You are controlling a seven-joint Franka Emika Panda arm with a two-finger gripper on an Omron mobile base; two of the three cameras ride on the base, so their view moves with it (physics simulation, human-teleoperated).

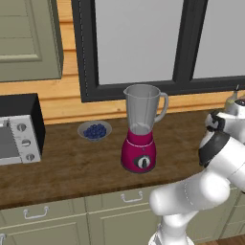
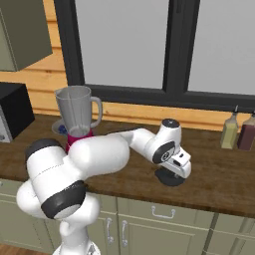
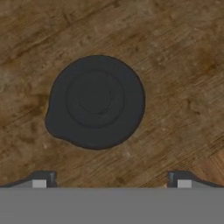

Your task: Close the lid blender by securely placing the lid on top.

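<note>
The blender (image 1: 140, 131) stands on the wooden counter, magenta-red base below, clear grey jar with an open top above; in the right base view the blender (image 2: 76, 115) is at the left behind my arm. The black round lid (image 3: 95, 101) lies flat on the counter straight below my hand; the lid (image 2: 171, 179) peeks out dark under the hand at mid counter. My gripper (image 3: 111, 179) hovers just above it, open, the two fingertips (image 3: 43, 178) set wider than the lid with nothing between them. The gripper (image 2: 172, 174) points down, well to the right of the blender.
A small bowl of blueberries (image 1: 94, 130) sits left of the blender. A microwave (image 1: 18, 129) stands at the counter's left end. Two bottles (image 2: 238, 131) stand at the back right near the window. Bare wood counter (image 3: 175, 52) surrounds the lid.
</note>
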